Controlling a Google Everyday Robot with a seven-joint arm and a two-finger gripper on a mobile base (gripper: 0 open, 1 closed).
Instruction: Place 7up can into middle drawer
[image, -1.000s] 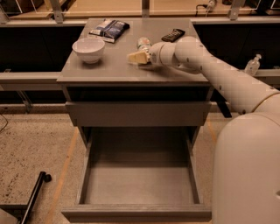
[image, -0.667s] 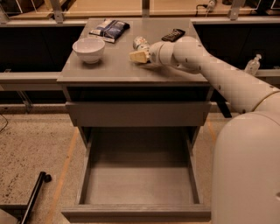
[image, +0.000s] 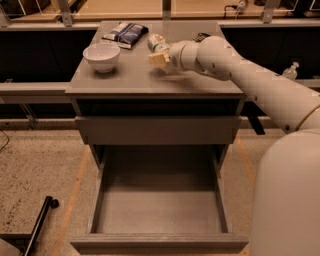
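The 7up can (image: 157, 42), whitish-silver with green and red marks, is held tilted just above the grey cabinet top (image: 125, 75), right of centre near the back. My gripper (image: 159, 59) reaches in from the right at the end of the white arm and is closed around the can, holding it. The middle drawer (image: 160, 243) is pulled out wide open below, with a flat bare floor. The grey drawer (image: 157, 130) nearest the top is closed.
A white bowl (image: 101, 56) stands on the left of the cabinet top. A dark snack bag (image: 125, 33) lies at the back left. A black object (image: 201, 36) lies behind the arm. My white arm and body fill the right side.
The gripper has moved a little back and up with the can. The can has shifted slightly up. The drawer, bowl and bag have not moved.
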